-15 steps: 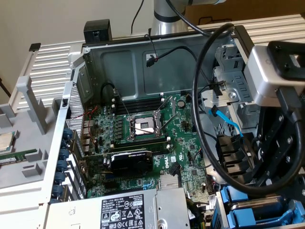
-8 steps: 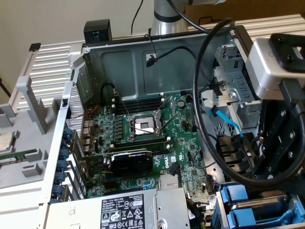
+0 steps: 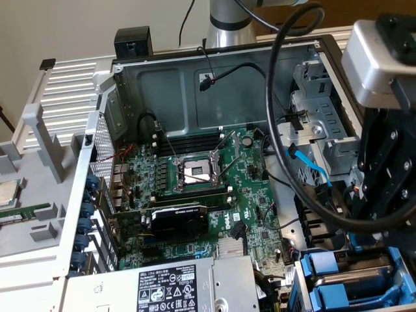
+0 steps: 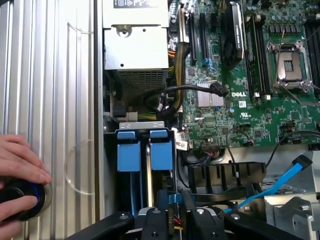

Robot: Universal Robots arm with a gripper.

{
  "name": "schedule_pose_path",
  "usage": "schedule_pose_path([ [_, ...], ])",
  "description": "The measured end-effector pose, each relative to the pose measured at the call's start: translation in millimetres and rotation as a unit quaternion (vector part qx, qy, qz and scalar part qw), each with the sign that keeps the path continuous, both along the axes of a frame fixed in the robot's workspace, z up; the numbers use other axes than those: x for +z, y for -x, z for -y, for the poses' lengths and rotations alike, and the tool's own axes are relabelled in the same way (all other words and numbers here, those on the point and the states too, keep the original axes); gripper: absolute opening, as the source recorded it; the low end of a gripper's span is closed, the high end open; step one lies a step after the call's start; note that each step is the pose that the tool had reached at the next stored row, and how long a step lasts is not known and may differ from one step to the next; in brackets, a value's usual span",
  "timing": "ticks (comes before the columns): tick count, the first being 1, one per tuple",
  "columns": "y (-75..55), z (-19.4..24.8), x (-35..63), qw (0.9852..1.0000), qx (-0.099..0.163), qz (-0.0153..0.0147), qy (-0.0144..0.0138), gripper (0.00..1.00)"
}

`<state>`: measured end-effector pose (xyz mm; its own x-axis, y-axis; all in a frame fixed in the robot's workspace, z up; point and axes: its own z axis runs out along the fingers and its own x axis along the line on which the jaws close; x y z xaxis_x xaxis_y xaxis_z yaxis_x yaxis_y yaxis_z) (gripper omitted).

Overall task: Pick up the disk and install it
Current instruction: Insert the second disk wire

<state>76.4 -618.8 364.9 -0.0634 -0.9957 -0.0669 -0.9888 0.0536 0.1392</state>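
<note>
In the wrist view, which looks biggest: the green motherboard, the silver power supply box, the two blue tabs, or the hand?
As they look:
1. Motherboard
2. Power supply box
3. Hand, cut off by the edge, so unsure
4. Blue tabs and, which look alike

Nearness to the camera may skew this.

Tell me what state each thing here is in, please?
computer case: open, side panel off.
processor socket: empty.
blue carriers: two, seated side by side in the bay.
blue cable: one end lying free.
robot hand: poised over the blue carriers.
person's hand: resting on a black knob.
</note>
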Motion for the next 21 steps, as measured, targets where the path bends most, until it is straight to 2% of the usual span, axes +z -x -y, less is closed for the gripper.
schedule_pose_path([
  [4,-0.1,-0.1,5.0,1.0,0.0,0.0001,-0.0002,0.24],
  [15,-2.4,-0.5,5.3,1.0,0.0,0.0001,-0.0001,0.24],
  [21,-6.8,-2.1,5.3,1.0,0.0,0.0001,-0.0001,0.24],
])
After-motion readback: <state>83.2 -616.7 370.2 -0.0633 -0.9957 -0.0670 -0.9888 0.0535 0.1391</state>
